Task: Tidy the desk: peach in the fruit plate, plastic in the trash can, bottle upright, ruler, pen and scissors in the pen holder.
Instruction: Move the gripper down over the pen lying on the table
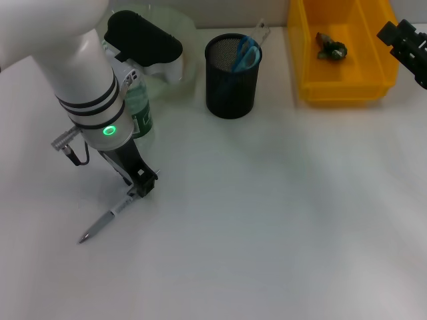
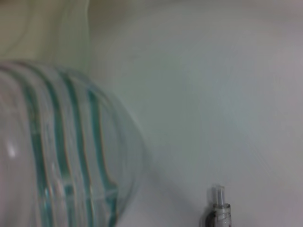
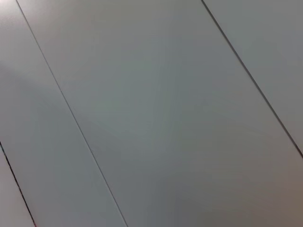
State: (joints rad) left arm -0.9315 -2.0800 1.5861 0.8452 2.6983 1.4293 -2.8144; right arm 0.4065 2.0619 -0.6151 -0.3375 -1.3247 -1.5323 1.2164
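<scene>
My left gripper (image 1: pixel 140 187) is low over the desk and closing on the upper end of a grey pen (image 1: pixel 103 221), which slants down toward the front left. The pen's end (image 2: pixel 218 208) shows in the left wrist view beside the clear green-labelled bottle (image 2: pixel 61 156). The bottle (image 1: pixel 138 113) stands upright just behind my left arm. The black mesh pen holder (image 1: pixel 231 93) holds blue scissors (image 1: pixel 245 52) and a ruler (image 1: pixel 260 30). Crumpled plastic (image 1: pixel 331 48) lies in the yellow trash can (image 1: pixel 340 90). The pale green fruit plate (image 1: pixel 183 30) is mostly hidden behind the arm; the peach is hidden.
My right gripper (image 1: pixel 407 41) hangs parked at the far right edge, beside the yellow bin. The right wrist view shows only a plain panelled surface. The white desk stretches open across the middle and front right.
</scene>
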